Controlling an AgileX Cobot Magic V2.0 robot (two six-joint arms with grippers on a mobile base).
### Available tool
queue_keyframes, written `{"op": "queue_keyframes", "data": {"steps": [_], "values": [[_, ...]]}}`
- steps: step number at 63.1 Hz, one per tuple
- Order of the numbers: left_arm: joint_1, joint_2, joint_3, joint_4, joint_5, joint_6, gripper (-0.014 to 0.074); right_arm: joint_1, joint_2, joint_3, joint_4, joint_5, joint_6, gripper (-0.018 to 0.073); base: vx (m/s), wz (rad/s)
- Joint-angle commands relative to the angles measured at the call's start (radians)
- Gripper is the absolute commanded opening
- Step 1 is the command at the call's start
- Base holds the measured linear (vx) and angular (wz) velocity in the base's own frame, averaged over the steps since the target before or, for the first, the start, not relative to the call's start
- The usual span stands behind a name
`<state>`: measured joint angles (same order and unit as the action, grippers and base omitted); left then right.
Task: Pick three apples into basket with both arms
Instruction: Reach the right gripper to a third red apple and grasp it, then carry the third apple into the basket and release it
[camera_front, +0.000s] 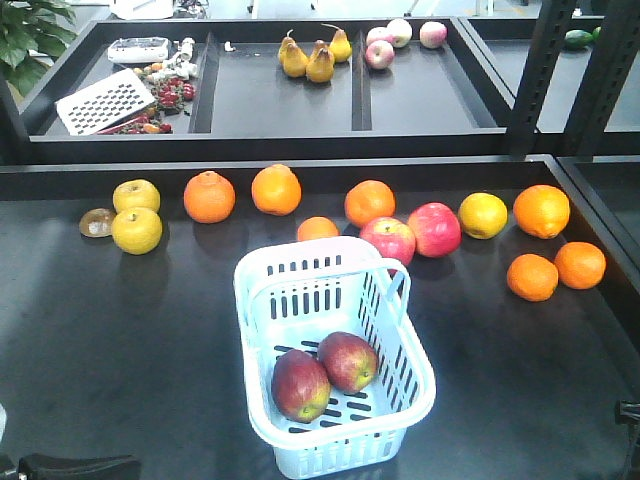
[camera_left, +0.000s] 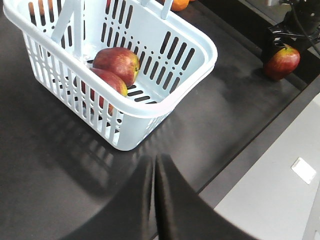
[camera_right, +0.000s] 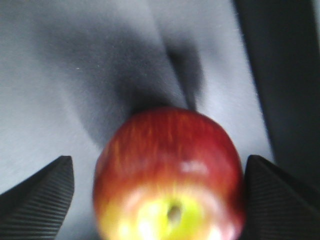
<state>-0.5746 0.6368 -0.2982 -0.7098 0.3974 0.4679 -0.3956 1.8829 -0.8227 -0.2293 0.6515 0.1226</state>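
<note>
2 dark red apples with yellow-green patches (camera_front: 323, 372) already lie in the pale blue-white slotted plastic basket (camera_front: 300, 268), touching each other near its front end. Basket stands on the dark table (camera_front: 120, 340), mid-front.

3rd dark red apple (camera_right: 170, 175) is between the ribbed black fingers (camera_right: 42, 200) of our right tool (camera_right: 160, 200). Right wrist view: right finger looks to be against the skin, left finger shows a gap, frame blurred. We can't tell whether the grip has closed. Left wrist view shows the same apple (camera_left: 282, 62) at the far table edge, well apart from the basket, with the right arm just above it.

Left tool (camera_left: 156, 200): fingers pressed together, holding nothing, hanging over the table just left of the basket's front end.

We judge the step: picking apple 3, 2 of 3 done.

Next move needs: confirm a firm squeeze on the round skin, lift clear of the table, carry across over the basket rim and swing handle, release low beside the other 2. Left tool should keep out of that path.

Risk: apple rolling out if squeeze is off-centre.
</note>
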Motion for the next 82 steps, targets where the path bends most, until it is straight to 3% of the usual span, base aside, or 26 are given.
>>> {"op": "queue_keyframes", "data": {"steps": [1, 9, 14, 25, 32, 48, 53, 60, 68, 82], "values": [[0.000, 0.001, -0.027, -0.028, -0.045, -0.002, -0.0006, -0.003, -0.039, -0.021, -0.013, -0.010, -0.003, 0.0561, 0.00, 0.00], [0.000, 0.001, -0.027, -0.028, -0.045, -0.002, -0.0006, -0.001, -0.054, -0.021, 0.001, -0.006, -0.004, 0.0410, 0.00, 0.00], [0.000, 0.001, -0.027, -0.028, -0.045, -0.002, -0.0006, 0.000, -0.087, -0.021, 0.030, -0.002, -0.020, 0.0259, 0.00, 0.00], [0.000, 0.001, -0.027, -0.028, -0.045, -0.002, -0.0006, 0.000, -0.210, -0.021, 0.179, -0.003, -0.174, -0.0013, 0.00, 0.00], [0.000, 0.001, -0.027, -0.028, -0.045, -0.002, -0.0006, 0.000, -0.319, -0.021, 0.357, 0.027, -0.326, -0.0010, 0.00, 0.00], [0.000, 0.001, -0.027, -0.028, -0.045, -0.002, -0.0006, 0.000, -0.571, -0.021, 0.804, 0.259, -0.691, -0.0004, 0.00, 0.00], [0.000, 0.001, -0.027, -0.028, -0.045, -0.002, -0.0006, 0.000, -0.652, -0.021, 0.951, 0.303, -0.776, -0.0004, 0.00, 0.00], [0.000, 0.001, -0.027, -0.028, -0.045, -0.002, -0.0006, 0.007, -0.727, -0.021, 1.057, 0.374, -0.830, -0.0004, 0.00, 0.00], [0.000, 0.001, -0.027, -0.028, -0.053, -0.002, -0.0006, 0.136, -0.760, -0.021, 1.105, 0.370, -0.823, -0.0004, 0.00, 0.00], [0.000, 0.001, -0.027, -0.028, -0.063, -0.002, -0.0006, 0.579, -0.689, -0.021, 1.117, 0.057, -0.762, -0.0003, 0.00, 0.00]]}}
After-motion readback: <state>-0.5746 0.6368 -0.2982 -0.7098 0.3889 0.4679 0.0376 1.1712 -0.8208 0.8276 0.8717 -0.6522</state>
